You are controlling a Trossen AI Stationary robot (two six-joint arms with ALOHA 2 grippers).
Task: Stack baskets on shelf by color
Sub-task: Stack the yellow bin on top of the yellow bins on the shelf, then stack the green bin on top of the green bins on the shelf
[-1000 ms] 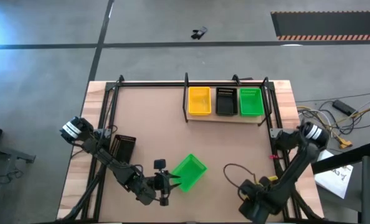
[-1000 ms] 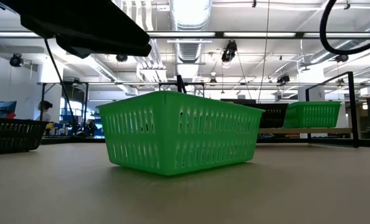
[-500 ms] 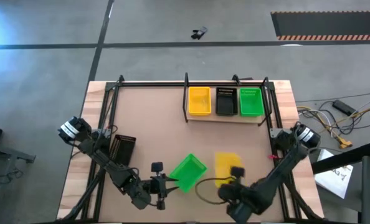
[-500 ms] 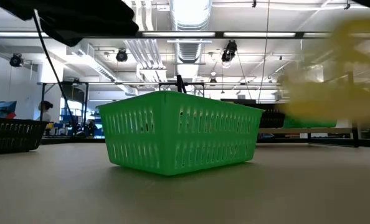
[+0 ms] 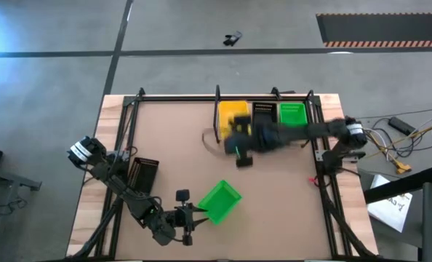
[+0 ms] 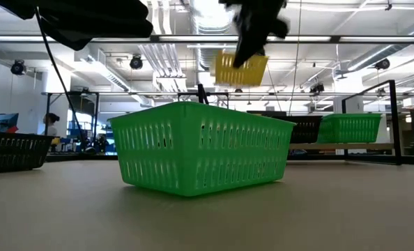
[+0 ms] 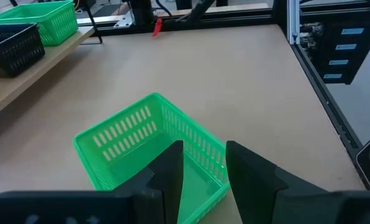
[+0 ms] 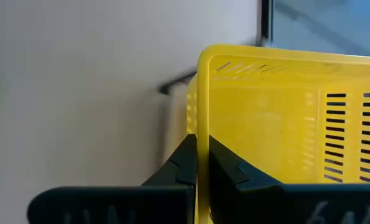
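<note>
A yellow basket (image 6: 242,68) hangs high over the table with my right gripper (image 8: 199,140) shut on it. In the high view my right gripper (image 5: 236,129) reaches over the left end of the shelf (image 7: 42,62), where yellow (image 5: 233,110) shows. A black basket (image 5: 264,116) and a green basket (image 5: 294,120) stand on the shelf. Another green basket (image 5: 221,201) rests flat on the table near the front. My left gripper (image 7: 203,171) is open at this basket's near-left corner; whether it touches the basket I cannot tell. My right gripper holds the yellow basket by the top rim of one wall (image 8: 198,118). The wall is pinched between the two fingers, one finger (image 8: 232,171) inside the basket and one outside. The basket hangs tilted below the gripper (image 6: 252,31), lifted clear of the table.
A black basket (image 5: 143,173) lies on the table at the left, beside my left arm. Thin black posts (image 5: 314,120) frame the shelf and the table's sides. A loose cable (image 5: 210,138) curves in front of the shelf's left end.
My right gripper has swung fast from the table's near right corner, up and toward the far edge, to the shelf's left end. It carries a yellow basket that half a second ago showed near the front of the table and now hangs high above the table. The green basket has stayed put.
</note>
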